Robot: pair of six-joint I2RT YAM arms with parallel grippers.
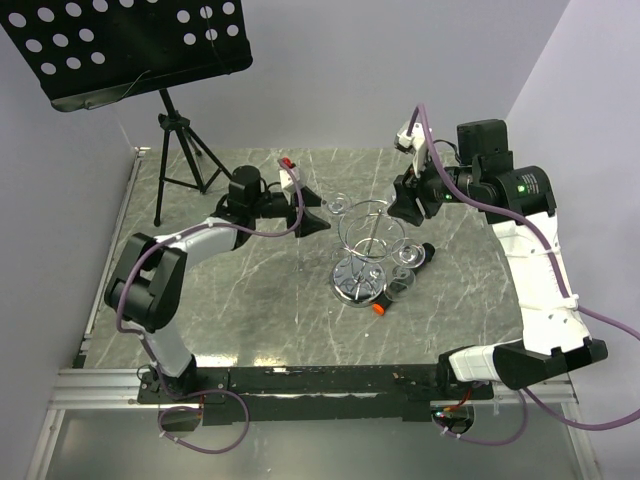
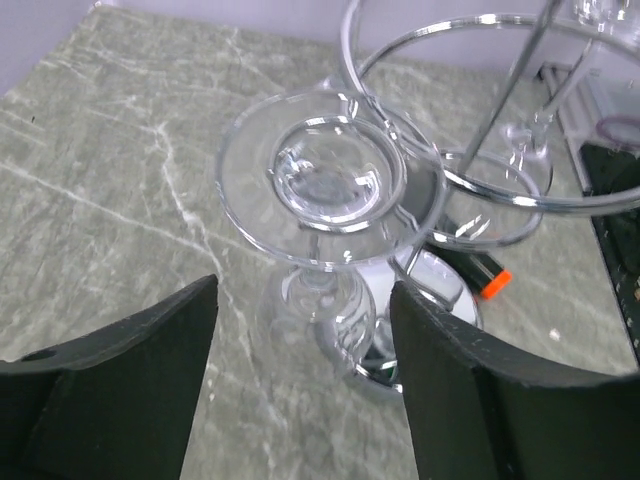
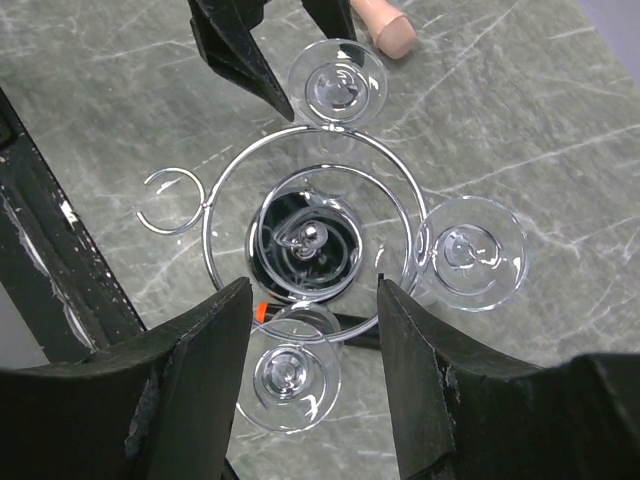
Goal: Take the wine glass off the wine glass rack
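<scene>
The chrome wine glass rack (image 1: 368,250) stands mid-table on its shiny disc base. It also shows in the right wrist view (image 3: 215,200) from above. Three clear wine glasses hang upside down from its wire arms. One wine glass (image 2: 325,190) hangs just ahead of my left gripper (image 2: 303,300), which is open and empty, its jaws wide to either side of the bowl without touching. That glass shows in the top view (image 1: 338,207) and the right wrist view (image 3: 337,85). My right gripper (image 3: 312,300) is open and empty, hovering above the rack over another glass (image 3: 290,378).
A third glass (image 3: 470,252) hangs on the rack's right side. A black microphone with an orange end (image 1: 385,300) lies by the base. A black tripod music stand (image 1: 130,40) stands at the back left. Walls close in the table behind and to the right.
</scene>
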